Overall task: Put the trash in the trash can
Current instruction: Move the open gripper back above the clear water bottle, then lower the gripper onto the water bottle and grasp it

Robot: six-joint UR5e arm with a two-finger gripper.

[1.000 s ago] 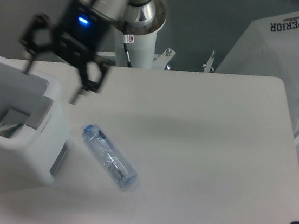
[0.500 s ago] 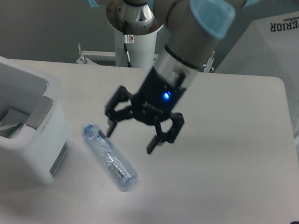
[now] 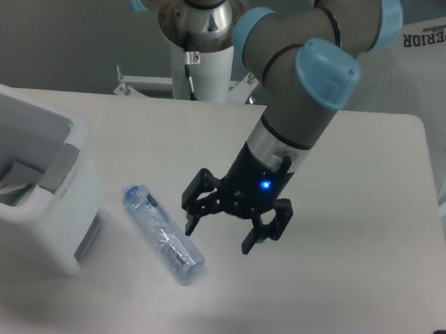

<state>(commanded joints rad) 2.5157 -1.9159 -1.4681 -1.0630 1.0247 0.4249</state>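
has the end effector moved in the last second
Yes. The end effector went from above the trash can rightward and down the picture, now open beside the bottle.

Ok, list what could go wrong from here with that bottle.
1. The open gripper hangs to the right of the bottle, not over it; closing from here would likely miss.
2. The bottle lies at a slant and is round, so a nudge from a finger could roll it.
3. It lies close to the bin, so the fingers might bump that wall.
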